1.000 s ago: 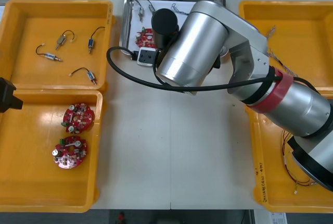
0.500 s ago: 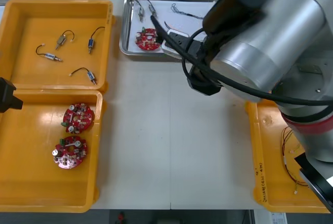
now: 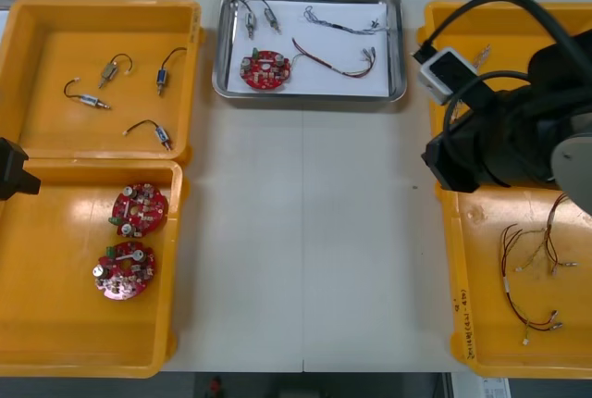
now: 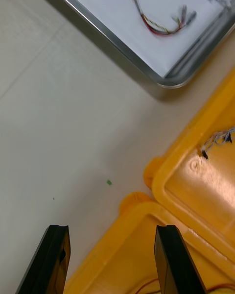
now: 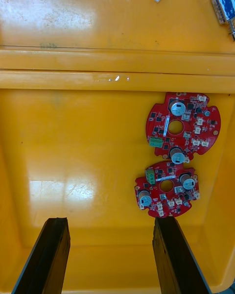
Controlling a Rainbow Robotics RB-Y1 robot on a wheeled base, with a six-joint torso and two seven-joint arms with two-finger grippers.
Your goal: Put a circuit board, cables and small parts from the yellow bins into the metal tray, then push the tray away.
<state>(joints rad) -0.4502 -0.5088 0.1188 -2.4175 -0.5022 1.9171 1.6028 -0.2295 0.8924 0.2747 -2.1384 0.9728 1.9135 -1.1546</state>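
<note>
The metal tray (image 3: 398, 46), white inside, sits at the table's far middle. In it lie a red circuit board (image 3: 265, 68), a red and yellow cable (image 3: 338, 57), a twisted blue and white cable (image 3: 347, 20) and small metal parts (image 3: 250, 18). My right arm (image 3: 499, 143) hangs over the right bins. Its gripper (image 4: 112, 262) is open and holds nothing, above the table beside the near bin's rim; the tray's corner (image 4: 166, 78) and the red and yellow cable (image 4: 156, 22) lie beyond it. My left gripper (image 5: 111, 257) is open over the near left bin, with two circuit boards (image 5: 183, 122) (image 5: 167, 188) just past the fingers.
The far left bin (image 3: 55, 46) holds several small metal parts (image 3: 111, 69). Two boards (image 3: 139, 208) lie in the near left bin (image 3: 55, 315). The near right bin (image 3: 481, 268) holds red and yellow cables (image 3: 532, 268). A far right bin (image 3: 518, 28) stands beside the tray.
My right arm has swung back from over the tray to the right bins, uncovering the tray with the red and yellow cable in it. The left arm has stayed still.
</note>
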